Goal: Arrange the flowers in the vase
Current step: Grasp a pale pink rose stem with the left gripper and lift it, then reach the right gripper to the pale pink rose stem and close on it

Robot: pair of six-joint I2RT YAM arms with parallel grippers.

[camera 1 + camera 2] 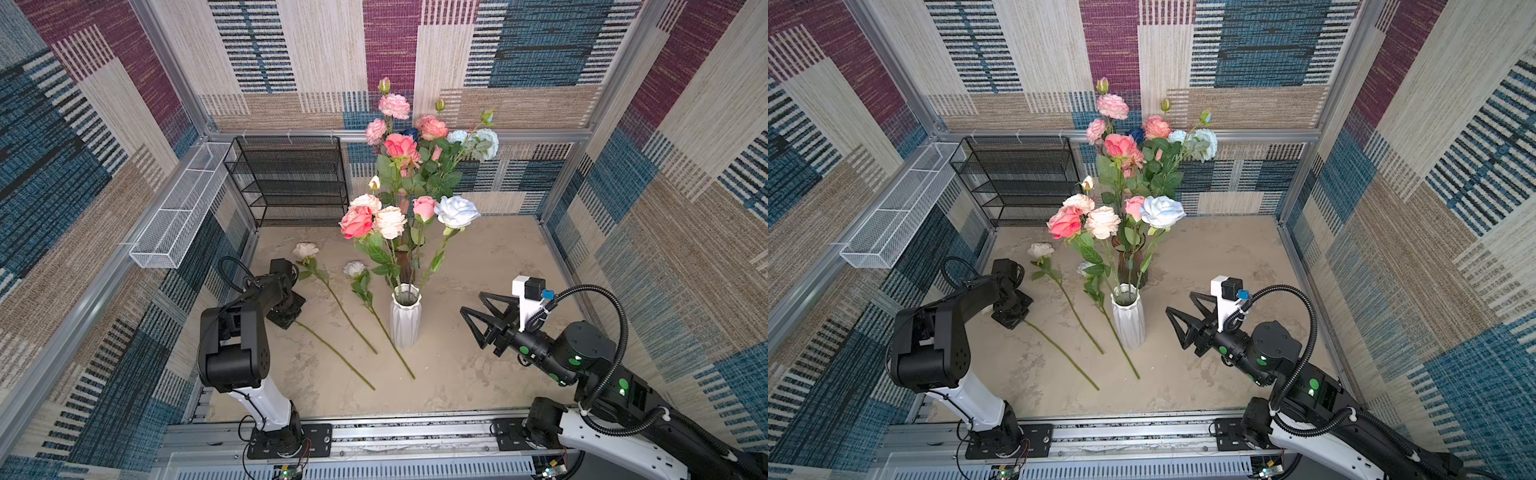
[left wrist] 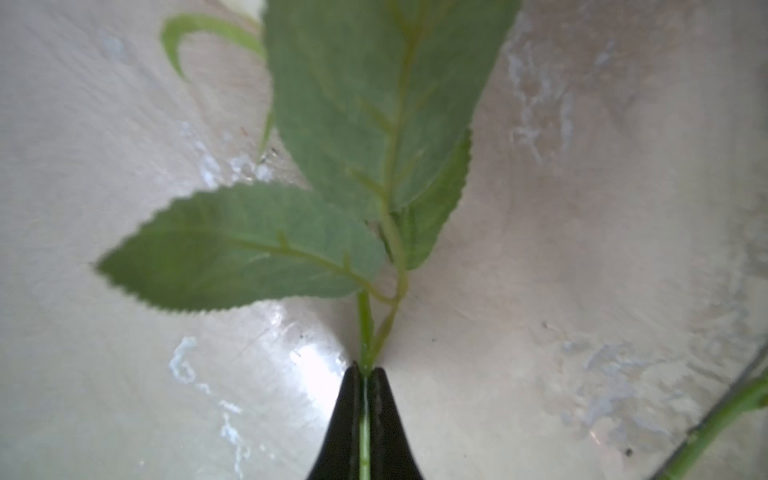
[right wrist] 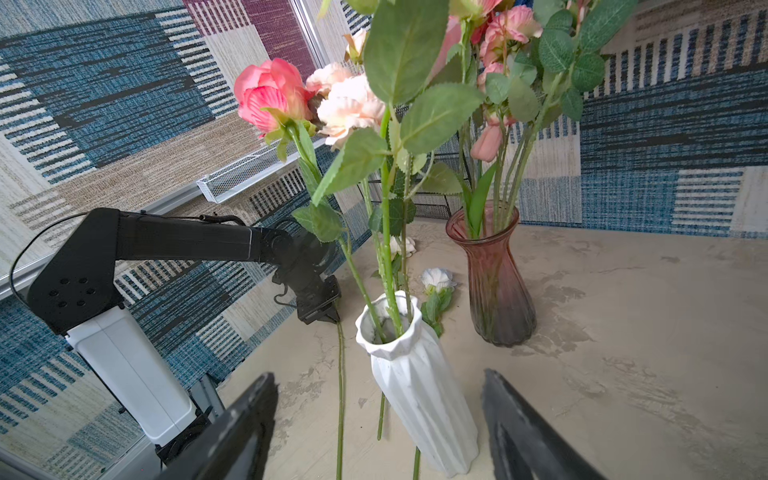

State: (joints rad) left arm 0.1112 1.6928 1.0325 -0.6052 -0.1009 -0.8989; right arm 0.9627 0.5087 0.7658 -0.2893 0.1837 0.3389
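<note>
left gripper (image 2: pixel 365 374): closed tight on a thin green stem, which showed as a pale line pinched between the two black fingers (image 2: pixel 340 424); serrated leaves (image 2: pixel 245 249) fanned out just past the tips.
held stem (image 1: pixel 336 355): lay along the table (image 1: pixel 478 374), long axis on a diagonal in both top views. its cut end pointed toward the near edge and the right; the bloom end ran under the left gripper and was hidden there.
cream flower (image 1: pixel 305 250): flat on the table beside the held stem and roughly parallel to it, bloom toward the back left, cut end toward the near right.
white flower (image 1: pixel 354 269): same lie and same heading, its stem passing just beside the left wall of the white vase (image 1: pixel 405 324).
white vase: upright near the middle of the table, between the two arms, with several stems in its mouth.
bunch in white vase: pink rose (image 1: pixel 356 221), peach rose (image 1: pixel 389 221) and pale blue rose (image 1: pixel 456 211), stems near vertical, heads up and splayed outward.
red glass vase (image 3: pixel 498 291): upright behind the white one, holding taller pink and pale blue blooms.
right gripper (image 1: pixel 471 302): jaws wide apart, nothing between them, off the table to the right of the white vase and pointing at it.
</note>
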